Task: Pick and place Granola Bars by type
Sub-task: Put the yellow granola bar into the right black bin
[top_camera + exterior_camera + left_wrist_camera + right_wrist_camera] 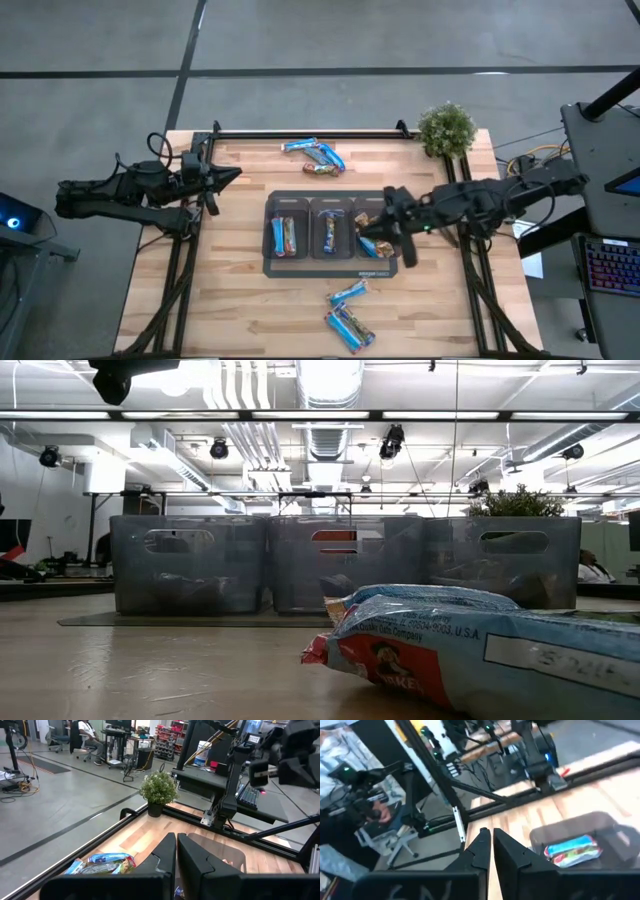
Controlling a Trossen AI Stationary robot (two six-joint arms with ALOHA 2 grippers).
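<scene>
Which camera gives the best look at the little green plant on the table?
The left wrist view: the potted plant stands whole and unobstructed at the table's far corner. The high view shows only its leafy top from above. The low view catches just foliage behind the bins. The right wrist view misses it.

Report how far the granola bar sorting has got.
Done: wrapped bars lie in all three grey plastic bin compartments, including a blue-and-red bar in the left one. In hand: nothing visible; the right gripper is over the right compartment with jaws shut, and the left gripper waits shut. Left: loose bars at the far edge and near edge.
</scene>
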